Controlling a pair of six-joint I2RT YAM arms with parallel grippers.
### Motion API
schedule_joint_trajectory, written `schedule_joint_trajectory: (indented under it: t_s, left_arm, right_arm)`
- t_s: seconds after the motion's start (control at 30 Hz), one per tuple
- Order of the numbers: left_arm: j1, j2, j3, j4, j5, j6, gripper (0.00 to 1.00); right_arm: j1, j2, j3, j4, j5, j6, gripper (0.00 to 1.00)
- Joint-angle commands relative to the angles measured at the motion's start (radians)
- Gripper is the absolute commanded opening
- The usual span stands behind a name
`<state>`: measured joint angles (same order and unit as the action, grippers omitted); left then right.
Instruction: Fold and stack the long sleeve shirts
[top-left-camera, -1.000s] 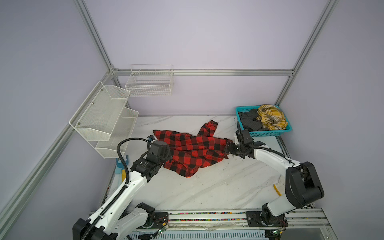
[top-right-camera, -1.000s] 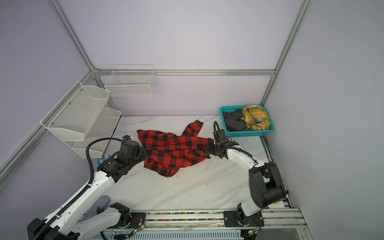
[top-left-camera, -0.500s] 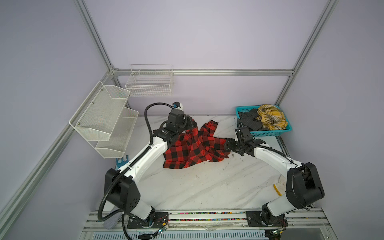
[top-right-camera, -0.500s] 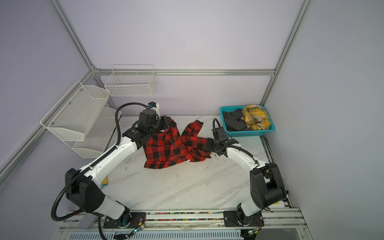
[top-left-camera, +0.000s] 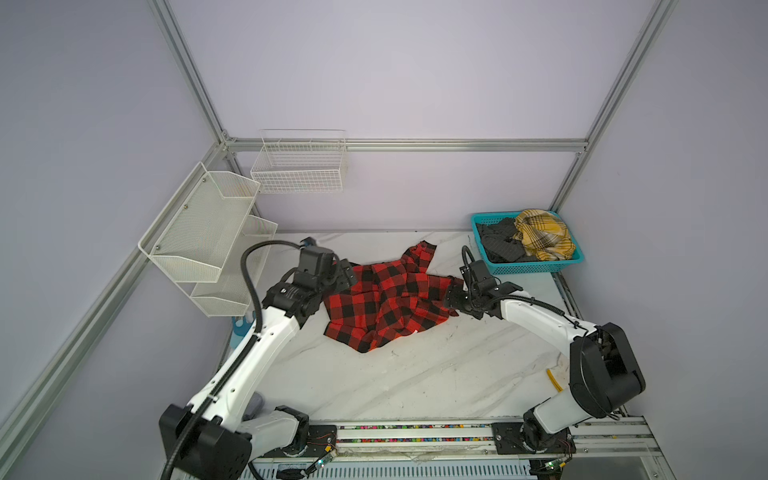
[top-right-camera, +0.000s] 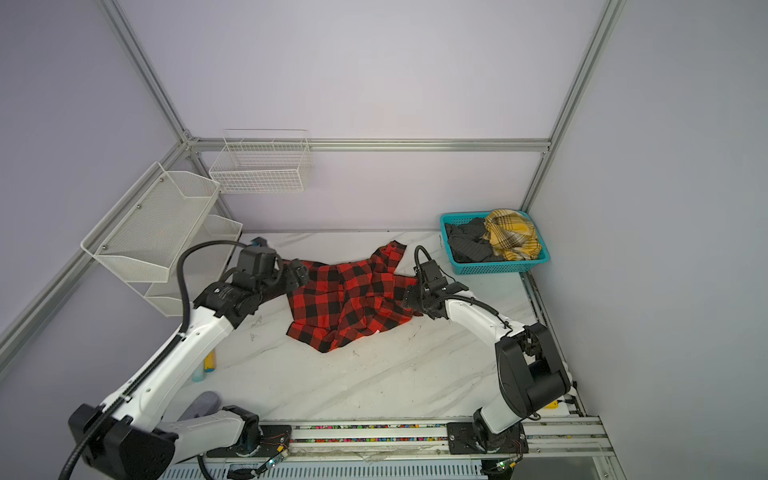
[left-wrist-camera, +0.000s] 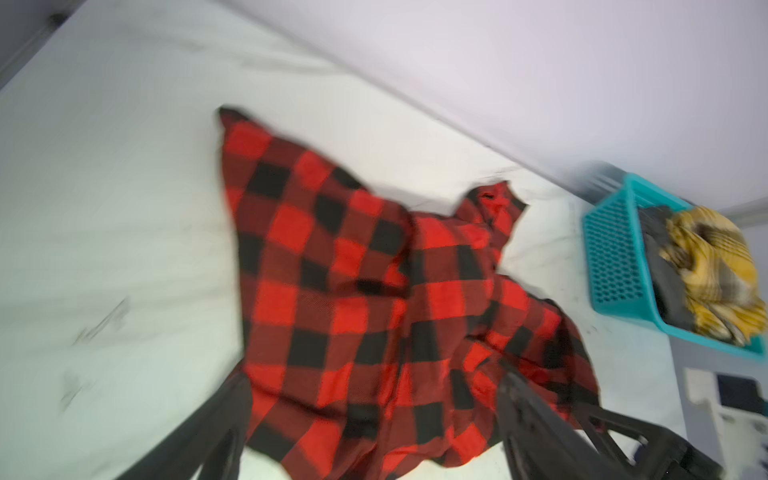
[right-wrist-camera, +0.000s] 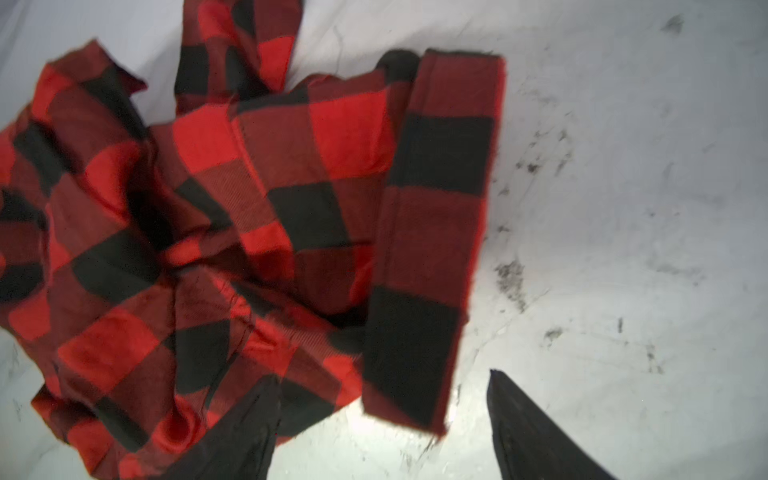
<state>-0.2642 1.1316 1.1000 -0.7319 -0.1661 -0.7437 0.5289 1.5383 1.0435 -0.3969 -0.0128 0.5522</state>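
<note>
A red-and-black check shirt (top-left-camera: 386, 303) (top-right-camera: 345, 299) lies crumpled mid-table, one sleeve pointing toward the back. My left gripper (top-left-camera: 345, 276) (left-wrist-camera: 374, 399) is open at the shirt's left edge, and the cloth (left-wrist-camera: 332, 270) lies loose under its spread fingers. At the right edge my right gripper (top-left-camera: 453, 297) (right-wrist-camera: 380, 399) is open too. The end of a flat folded strip of the shirt (right-wrist-camera: 419, 291) lies between its fingers, ungripped. A mustard-yellow plaid garment (top-left-camera: 540, 232) and a dark grey one (top-left-camera: 498, 245) sit bunched in the teal basket (top-left-camera: 536, 268).
The teal basket (top-right-camera: 498, 269) stands at the back right corner. White mesh shelves (top-left-camera: 199, 232) hang on the left wall and a wire basket (top-left-camera: 299, 166) on the back wall. A small yellow item (top-left-camera: 555, 379) lies at the table's right edge, another (top-right-camera: 210, 361) at the left.
My left gripper carried the shirt's left side toward the back, then opened and let it go; that side now lies flatter. The right gripper has barely moved.
</note>
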Motion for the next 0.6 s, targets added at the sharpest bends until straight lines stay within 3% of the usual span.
schedule_joint_trajectory:
  t_s: [0.0, 0.13, 0.23, 0.33, 0.47, 0.57]
  left_arm:
    - [0.107, -0.091, -0.195, -0.149, 0.091, -0.082, 0.87]
    - [0.18, -0.143, -0.279, -0.099, 0.157, -0.104, 0.84]
    - [0.199, -0.093, -0.273, -0.086, 0.188, -0.106, 0.83]
    - [0.212, -0.046, -0.267, -0.089, 0.223, -0.114, 0.79]
    - [0.223, -0.036, -0.298, -0.101, 0.232, -0.125, 0.77]
    - [0.241, -0.048, -0.338, -0.094, 0.257, -0.137, 0.77]
  right_arm:
    - [0.162, -0.051, 0.057, -0.049, 0.091, -0.041, 0.79]
    - [0.274, 0.044, 0.122, -0.04, 0.026, -0.069, 0.78]
    - [0.315, 0.149, 0.198, -0.033, 0.06, -0.081, 0.77]
    - [0.306, 0.248, 0.256, -0.027, 0.105, -0.08, 0.77]
    - [0.266, 0.348, 0.316, -0.038, 0.048, -0.109, 0.64]
    - [0.263, 0.385, 0.329, -0.062, 0.077, -0.121, 0.63]
